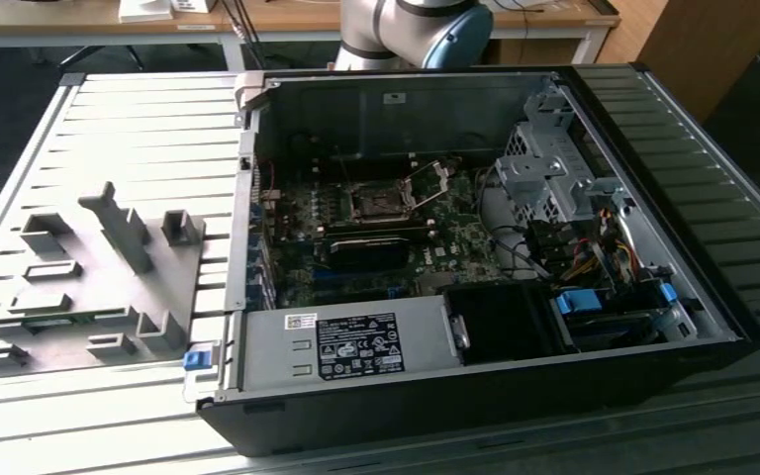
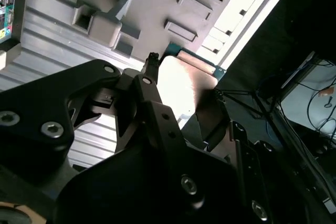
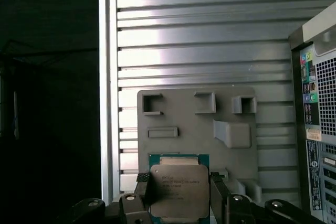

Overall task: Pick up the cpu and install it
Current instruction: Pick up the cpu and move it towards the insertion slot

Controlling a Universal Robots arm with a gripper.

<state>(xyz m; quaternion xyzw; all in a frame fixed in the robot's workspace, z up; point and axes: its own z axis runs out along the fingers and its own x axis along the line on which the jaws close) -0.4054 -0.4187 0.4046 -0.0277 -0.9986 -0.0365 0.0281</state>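
Gripped by two opposite edges between the fingers (image 3: 143, 188) of the tool (image 3: 179, 182): the cpu (image 3: 178, 196), metal top towards the first wrist view, held above the grey fixture plate (image 1: 90, 287) and apart from it. Judged step: carrying the cpu from plate to socket (image 1: 383, 204). To do it well, keep the squeeze on the edges only and no harder than needed. Hold the cpu flat, never tilted. Travel slowly, well clear of the case wall. Square the corners with the socket before any descent. Never drag across the pins. Counted across the exterior view from its left to its right: one fixture plate with several raised blocks and slots, lying on one slatted worktop (image 1: 142, 129); one open computer case (image 1: 486, 396); inside, one motherboard (image 1: 449, 249) with one socket, its metal frame apparently flipped up. Counted in the first wrist view: one cpu, one tool, two fingers.
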